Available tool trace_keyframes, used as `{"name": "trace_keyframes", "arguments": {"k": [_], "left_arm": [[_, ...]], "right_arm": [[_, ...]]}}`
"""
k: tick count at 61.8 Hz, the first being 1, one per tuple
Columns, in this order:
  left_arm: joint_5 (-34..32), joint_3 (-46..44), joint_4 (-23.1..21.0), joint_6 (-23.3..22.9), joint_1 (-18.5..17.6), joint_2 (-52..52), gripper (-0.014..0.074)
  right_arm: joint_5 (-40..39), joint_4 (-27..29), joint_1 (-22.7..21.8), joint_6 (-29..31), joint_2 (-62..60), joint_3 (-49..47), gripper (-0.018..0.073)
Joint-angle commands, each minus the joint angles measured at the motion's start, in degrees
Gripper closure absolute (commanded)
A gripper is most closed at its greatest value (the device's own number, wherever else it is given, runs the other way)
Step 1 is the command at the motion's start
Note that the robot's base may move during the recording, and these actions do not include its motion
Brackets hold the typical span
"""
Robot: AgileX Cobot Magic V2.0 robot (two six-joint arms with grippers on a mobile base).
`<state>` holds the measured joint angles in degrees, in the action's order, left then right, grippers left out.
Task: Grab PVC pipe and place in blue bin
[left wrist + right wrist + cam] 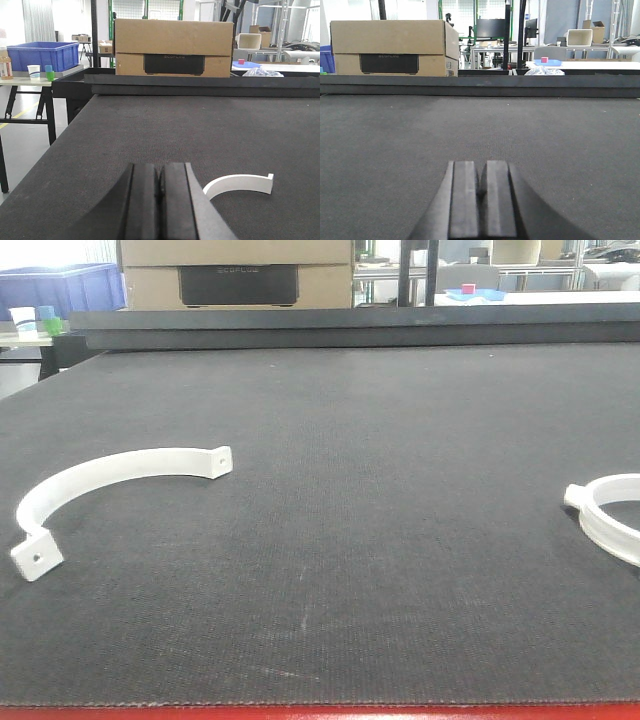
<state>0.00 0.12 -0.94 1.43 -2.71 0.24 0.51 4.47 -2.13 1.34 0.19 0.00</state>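
I log the table mat (400, 490) as coarse-woven, matt cloth; PVC pipe piece (120, 467), smooth white plastic, faint sheen; box (174, 37), plain matt cardboard; blue bin (42, 55), smooth plastic.

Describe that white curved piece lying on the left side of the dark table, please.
The white PVC half-ring is a smooth, matte, plastic-looking band bent into a half circle. Each end turns outward into a small flat tab with a hole through it. It lies flat on the dark woven table mat, with its open side toward the near right, and touches nothing else.
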Motion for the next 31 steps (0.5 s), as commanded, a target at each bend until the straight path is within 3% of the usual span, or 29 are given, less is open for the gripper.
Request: {"name": "trace_keyframes", "arguments": {"k": [1,31], "left_arm": [[-1.0,-0.1,-0.2,0.0,-0.3,-0.2,0.0707],[-1.0,-0.1,-0.2,0.0,-0.3,-0.2,0.0707]], "right_arm": [[-1.0,0.2,0.0,-0.1,-0.2,0.0,0.0727],[-1.0,0.2,0.0,-0.1,-0.2,0.0,0.0727]]}}
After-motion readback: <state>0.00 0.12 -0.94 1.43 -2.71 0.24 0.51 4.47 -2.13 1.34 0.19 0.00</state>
